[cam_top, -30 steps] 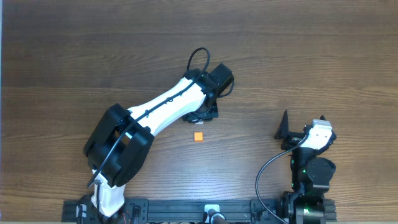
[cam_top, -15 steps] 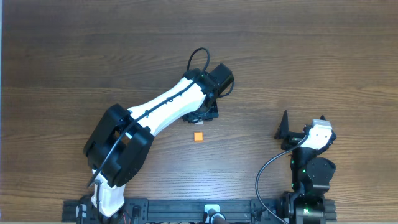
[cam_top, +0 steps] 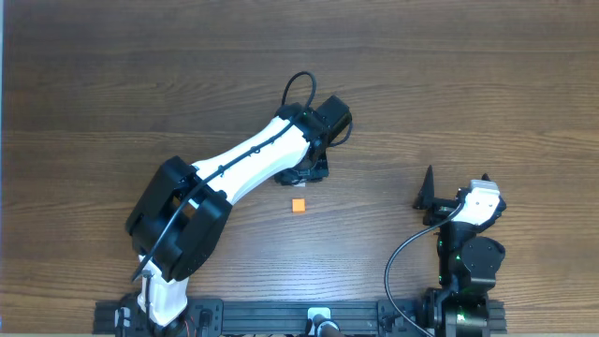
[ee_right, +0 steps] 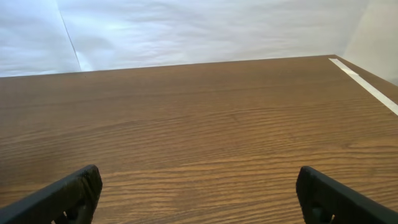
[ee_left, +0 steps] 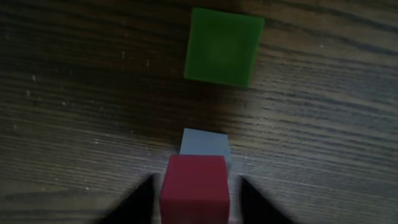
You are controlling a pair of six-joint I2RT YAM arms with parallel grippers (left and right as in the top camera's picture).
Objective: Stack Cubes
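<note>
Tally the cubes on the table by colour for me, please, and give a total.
Orange cube: 1
Green cube: 1
Red cube: 1
Blue cube: 1
Total: 4

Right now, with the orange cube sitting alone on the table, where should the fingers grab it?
Take the orange cube by two opposite side faces, coming straight down from above. It lies flat on the table with bare wood on every side, so its sides look free to close on.
</note>
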